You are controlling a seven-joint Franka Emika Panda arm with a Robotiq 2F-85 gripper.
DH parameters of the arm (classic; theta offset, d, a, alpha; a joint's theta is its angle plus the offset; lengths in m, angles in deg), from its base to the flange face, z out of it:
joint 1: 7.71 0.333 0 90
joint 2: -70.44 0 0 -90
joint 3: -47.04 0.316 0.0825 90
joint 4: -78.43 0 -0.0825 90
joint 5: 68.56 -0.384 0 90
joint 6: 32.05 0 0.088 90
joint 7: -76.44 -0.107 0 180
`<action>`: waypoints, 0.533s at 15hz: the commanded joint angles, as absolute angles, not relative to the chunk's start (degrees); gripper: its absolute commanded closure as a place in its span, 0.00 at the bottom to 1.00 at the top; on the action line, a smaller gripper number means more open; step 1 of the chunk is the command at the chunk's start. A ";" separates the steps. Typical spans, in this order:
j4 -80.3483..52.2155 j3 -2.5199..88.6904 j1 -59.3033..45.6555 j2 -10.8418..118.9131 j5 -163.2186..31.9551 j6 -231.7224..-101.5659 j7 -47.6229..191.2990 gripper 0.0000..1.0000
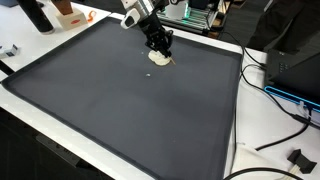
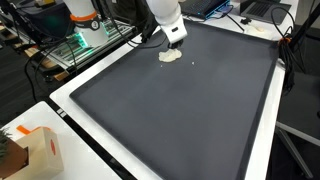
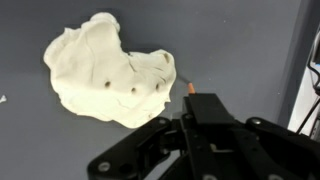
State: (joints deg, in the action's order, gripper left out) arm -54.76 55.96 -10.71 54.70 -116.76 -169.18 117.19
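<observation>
- Near the dark mat's far edge: tool (image 1: 160,52) sits low, right beside the cream lump (image 3: 105,65).
- Tool opening: nearly closed, just a small gap.
- Lump lies flat on the mat (image 1: 120,115), which covers the bench (image 2: 80,125).

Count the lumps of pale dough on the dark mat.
1. The dough lump lies near an edge of the mat, just beside the gripper. More could be hidden under the gripper.

Cream dough-like lump (image 3: 105,65) lying on dark grey table (image 3: 245,40); three small dents in near face. Black fingers (image 3: 207,108) just beside lump's lower right edge. Contact unclear, possibly touching.
</observation>
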 commanded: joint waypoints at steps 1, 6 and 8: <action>-53.58 55.26 -11.73 53.22 -120.04 -165.56 120.86 0.97; -52.72 54.32 -12.11 52.48 -122.31 -162.22 122.54 0.97; -52.73 53.89 -11.98 52.46 -123.05 -161.84 122.03 0.97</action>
